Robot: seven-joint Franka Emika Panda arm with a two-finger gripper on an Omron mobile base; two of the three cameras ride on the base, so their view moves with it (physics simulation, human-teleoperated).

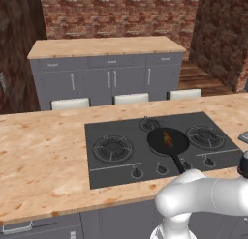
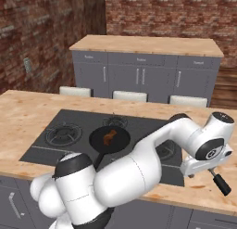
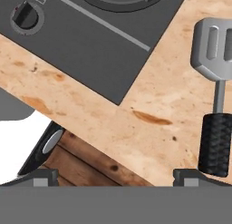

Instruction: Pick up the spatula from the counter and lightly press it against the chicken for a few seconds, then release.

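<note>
The spatula lies on the wooden counter just right of the cooktop, its grey slotted head pointing away and its black ribbed handle nearest the hand. My gripper hovers low over the counter's front edge, open and empty, and the handle lies just above its right fingertip, outside the gap. From the right base view the handle pokes out below the hand. A brown piece of chicken lies in the black pan on the cooktop, left of the spatula.
The dark cooktop has burners and a row of knobs along its front; one knob is close to the hand. The pan's handle points toward the counter's front edge. Stools and grey cabinets stand beyond.
</note>
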